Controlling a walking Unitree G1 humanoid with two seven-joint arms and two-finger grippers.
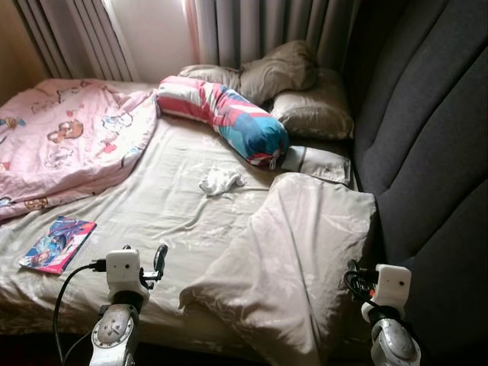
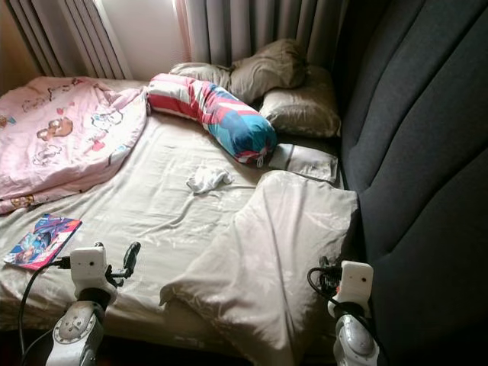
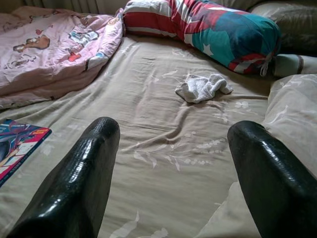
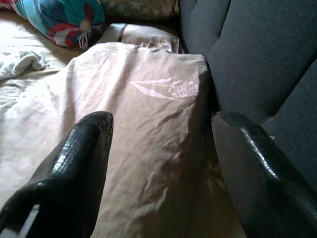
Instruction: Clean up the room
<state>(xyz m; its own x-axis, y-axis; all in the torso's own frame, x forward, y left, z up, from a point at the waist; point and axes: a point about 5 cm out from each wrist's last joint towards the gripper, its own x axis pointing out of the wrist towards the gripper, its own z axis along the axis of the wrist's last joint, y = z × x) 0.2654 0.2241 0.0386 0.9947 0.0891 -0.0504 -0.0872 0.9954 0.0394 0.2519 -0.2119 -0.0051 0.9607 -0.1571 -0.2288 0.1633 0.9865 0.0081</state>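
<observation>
- Head views: an unmade bed [image 1: 168,206] is seen from its side, with a dark padded headboard [image 1: 427,137] along the right side. A small white cloth [image 1: 219,181] lies crumpled near the middle of the sheet, at about one o'clock from the left gripper [image 1: 158,259]. A pink blanket [image 1: 69,137] is heaped at ten o'clock, a striped bolster [image 1: 229,118] and brown pillows [image 1: 297,91] at one o'clock, and a beige quilt [image 1: 297,252] is bunched at four o'clock. A book [image 1: 58,244] rests by the near side edge, at nine o'clock from the left gripper.
- Left wrist view: the left gripper is held wide and empty above the sheet, with the white cloth well ahead between its fingers [image 3: 84,173].
- Right wrist view: the right gripper [image 4: 158,163] is spread wide, holding nothing, over the quilt beside the headboard.
- Handling: the cloth is judged light, soft and limp; a pinch on its raised middle fold should lift it. The book is judged stiff and flat, best taken by an edge.
</observation>
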